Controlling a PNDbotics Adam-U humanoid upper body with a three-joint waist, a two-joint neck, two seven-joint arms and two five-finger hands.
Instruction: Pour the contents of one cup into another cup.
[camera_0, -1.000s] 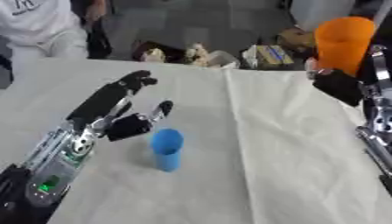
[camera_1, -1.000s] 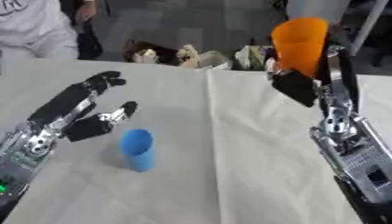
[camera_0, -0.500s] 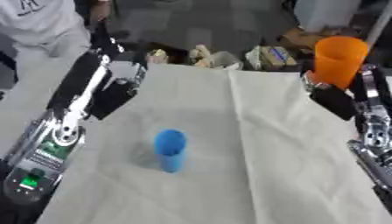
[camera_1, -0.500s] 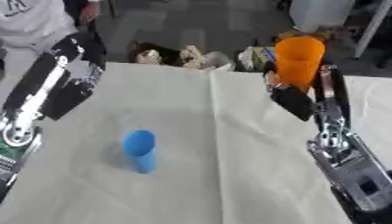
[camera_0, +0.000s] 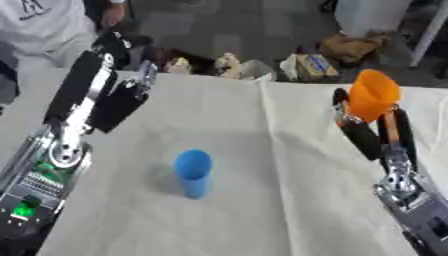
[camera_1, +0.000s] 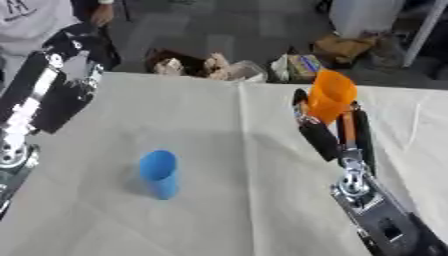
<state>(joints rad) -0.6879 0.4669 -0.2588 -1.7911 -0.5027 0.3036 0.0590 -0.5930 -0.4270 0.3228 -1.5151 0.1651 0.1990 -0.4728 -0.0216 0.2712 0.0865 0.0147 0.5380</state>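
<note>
White cloth covers the tabletop (camera_0: 289, 200). At the left, the left robot hand (camera_0: 118, 102) hangs raised, fingers slack and grasping nothing. Below and right of it the blue cup (camera_0: 192, 172) stands upright. Well right, the right robot hand (camera_0: 367, 132) clasps the orange cup (camera_0: 374, 95), lifted and slightly tilted. Pouring seems not yet begun; next, carry it over the blue cup and tip.

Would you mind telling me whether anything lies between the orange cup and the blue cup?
Nothing visible does: only bare white cloth separates the orange cup, held by the right hand, from the blue cup.
</note>
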